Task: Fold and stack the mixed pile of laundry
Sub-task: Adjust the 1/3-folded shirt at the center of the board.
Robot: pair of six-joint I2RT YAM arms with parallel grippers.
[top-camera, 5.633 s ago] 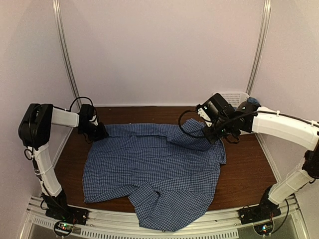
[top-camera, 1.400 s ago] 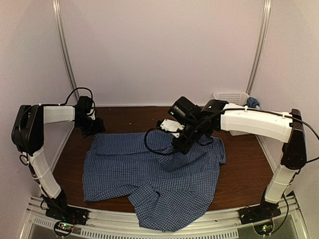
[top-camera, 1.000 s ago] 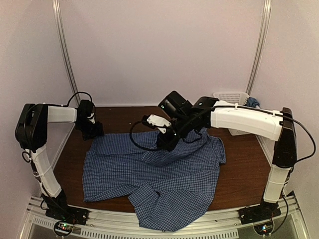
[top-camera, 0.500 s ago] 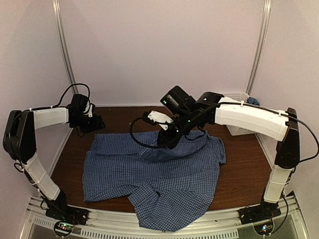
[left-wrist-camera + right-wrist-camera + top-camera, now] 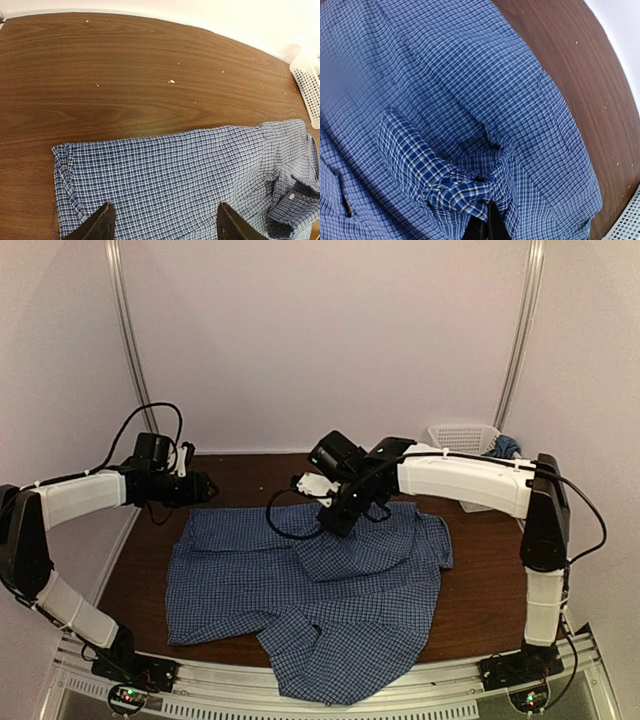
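The blue-and-white checked shirt (image 5: 300,590) lies spread over the brown table, its hem hanging over the near edge. My right gripper (image 5: 338,525) is over the shirt's upper middle, shut on a bunched sleeve end (image 5: 462,192) that it holds folded across the shirt body (image 5: 470,90). My left gripper (image 5: 205,488) hovers open just past the shirt's far left corner. In the left wrist view its two fingertips (image 5: 105,222) stand wide apart above the flat checked cloth (image 5: 175,175), touching nothing. A bit of teal-blue cloth (image 5: 508,445) shows at the basket's rim.
A white lattice basket (image 5: 462,435) stands at the far right corner against the back wall; its edge also shows in the left wrist view as the basket (image 5: 307,80). Bare brown wood (image 5: 490,580) lies right of the shirt and behind it. Walls close in on three sides.
The right gripper has carried the sleeve leftward from the shirt's right side to its upper middle. The left gripper has lifted off the far left corner, opened wider and shifted slightly toward the back wall.
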